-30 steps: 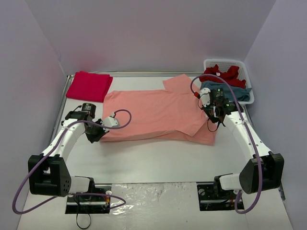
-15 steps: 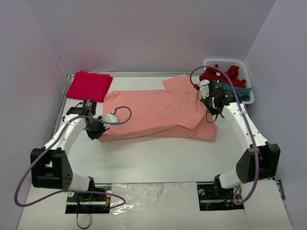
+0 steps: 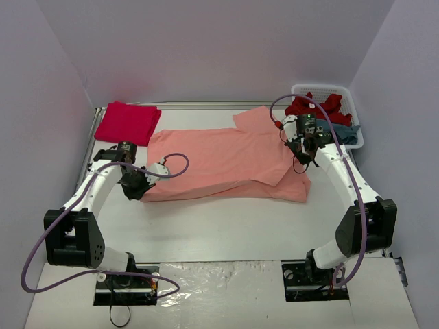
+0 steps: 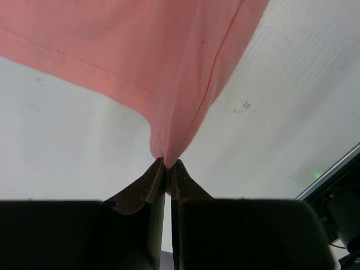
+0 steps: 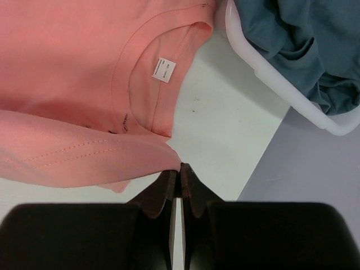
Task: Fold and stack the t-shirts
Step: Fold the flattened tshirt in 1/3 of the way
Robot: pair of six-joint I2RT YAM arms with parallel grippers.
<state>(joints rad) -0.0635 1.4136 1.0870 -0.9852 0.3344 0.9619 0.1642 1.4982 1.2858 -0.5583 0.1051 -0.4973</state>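
The salmon t-shirt (image 3: 219, 157) lies spread across the middle of the table, its collar to the right and its near edge doubled over. At the shirt's left end my left gripper (image 3: 142, 190) is shut on the hem, and in the left wrist view the pinched cloth (image 4: 185, 67) rises in a peak from the gripper (image 4: 167, 161). My right gripper (image 3: 302, 151) is shut on a fold of the same shirt (image 5: 73, 152) beside the collar (image 5: 163, 68), with the gripper (image 5: 180, 167) well above the table. A folded crimson t-shirt (image 3: 127, 122) lies at the back left.
A white slotted basket (image 3: 328, 90) at the back right holds a crumpled red t-shirt (image 3: 317, 106) and a teal-blue t-shirt (image 3: 346, 132). Its rim (image 5: 264, 62) and the teal cloth (image 5: 298, 34) sit close to my right gripper. Lilac walls enclose the white table (image 3: 219, 223).
My right gripper has moved toward the back, carrying the shirt's near right edge over the body. The left gripper has barely moved, with the hem still pinched.
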